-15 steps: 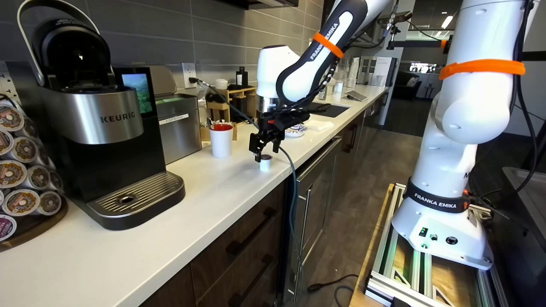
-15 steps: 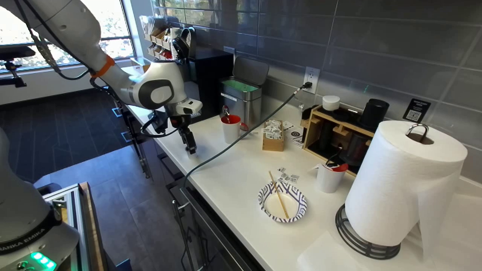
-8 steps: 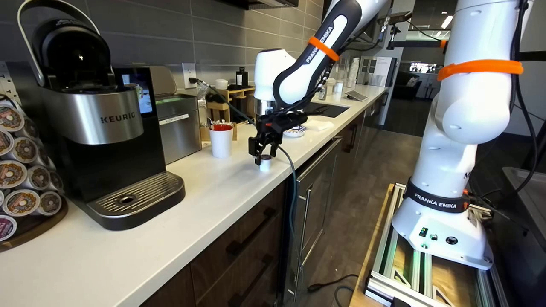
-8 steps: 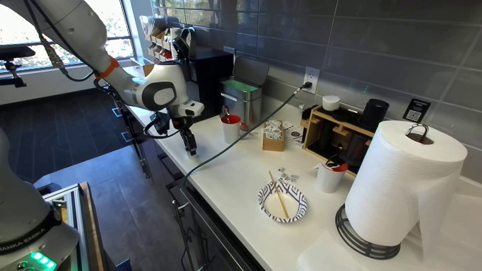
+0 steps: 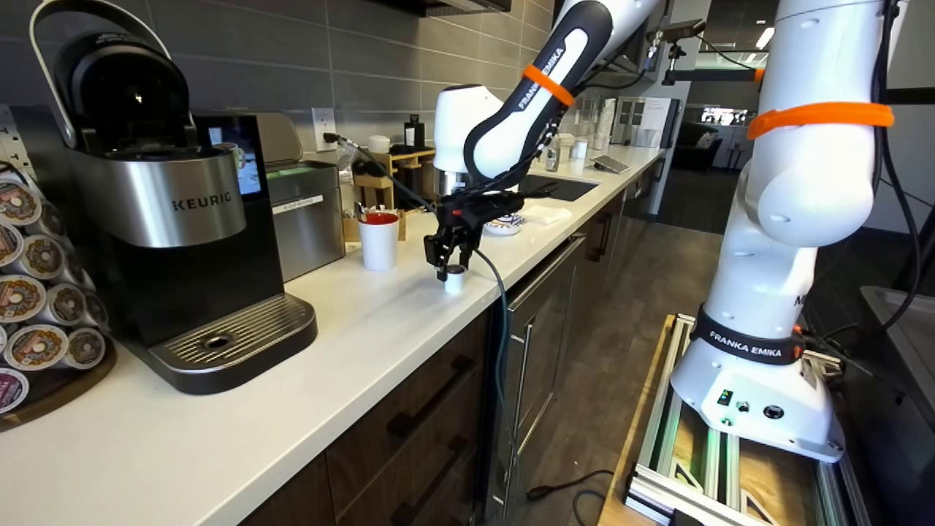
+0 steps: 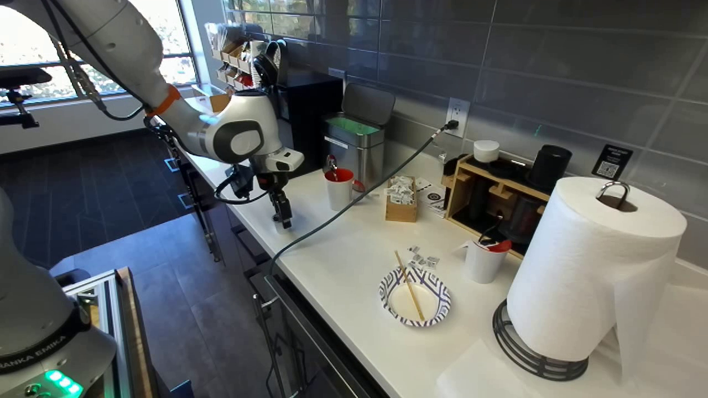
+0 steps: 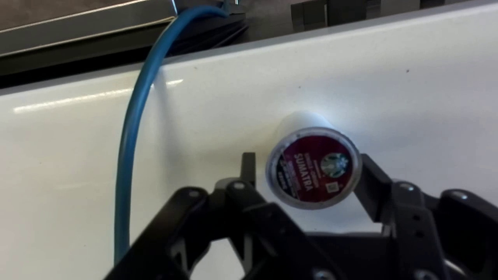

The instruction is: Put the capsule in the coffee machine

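Standing on counter (image 5: 369, 321): capsule (image 7: 315, 169), upright, maroon lid up, reads SUMATRA.
Gripper (image 7: 308, 175): jaws apart, fingers (image 7: 371, 186) either side of capsule; gap shows on one side in wrist view, contact on the other cannot be told.
Coffee machine (image 5: 168, 197): top open, well apart from capsule.
Cable (image 7: 132, 128): blue, over counter's edge, near gripper.
Cup (image 5: 380, 246): white, red inside, near capsule in both exterior views.
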You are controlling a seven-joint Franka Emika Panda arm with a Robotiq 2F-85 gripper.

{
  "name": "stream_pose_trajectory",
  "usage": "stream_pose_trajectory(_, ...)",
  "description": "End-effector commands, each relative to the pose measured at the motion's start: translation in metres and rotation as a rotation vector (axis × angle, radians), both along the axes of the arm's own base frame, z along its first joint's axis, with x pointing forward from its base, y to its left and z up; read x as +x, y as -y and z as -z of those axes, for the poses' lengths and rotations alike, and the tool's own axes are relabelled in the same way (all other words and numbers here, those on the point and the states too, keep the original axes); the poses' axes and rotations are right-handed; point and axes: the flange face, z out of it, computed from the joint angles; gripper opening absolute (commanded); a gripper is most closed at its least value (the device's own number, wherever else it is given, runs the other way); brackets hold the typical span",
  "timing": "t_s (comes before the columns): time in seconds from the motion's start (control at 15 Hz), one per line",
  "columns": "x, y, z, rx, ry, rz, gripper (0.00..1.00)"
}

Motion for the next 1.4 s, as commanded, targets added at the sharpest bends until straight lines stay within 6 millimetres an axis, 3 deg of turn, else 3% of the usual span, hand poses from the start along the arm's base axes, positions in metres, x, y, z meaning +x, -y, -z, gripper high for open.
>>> stream_pose_trajectory(0.0,0.003,-0.003,0.002,0.008,0.000,0.019,0.34)
stream_pose_trajectory(0.07,0.002,-0.005,0.000,0.012,0.000,0.016,0.29)
stream_pose_trajectory(0.33,-0.011,-0.016,-0.023,-0.007,-0.002,-0.015,0.29)
stream_pose_trajectory(0.53,-0.022,-0.030,-0.059,-0.037,0.025,-0.102,0.29)
stream_pose_trajectory(0.8,-0.033,-0.062,-0.132,-0.111,0.088,-0.263,0.29)
stream_pose_trajectory(1.0,-0.035,-0.098,-0.202,-0.147,0.137,-0.426,0.29)
stream_pose_trajectory(1.2,-0.027,-0.138,-0.268,-0.141,0.238,-0.592,0.29)
stream_pose_trajectory(1.33,-0.021,-0.166,-0.300,-0.092,0.295,-0.704,0.29)
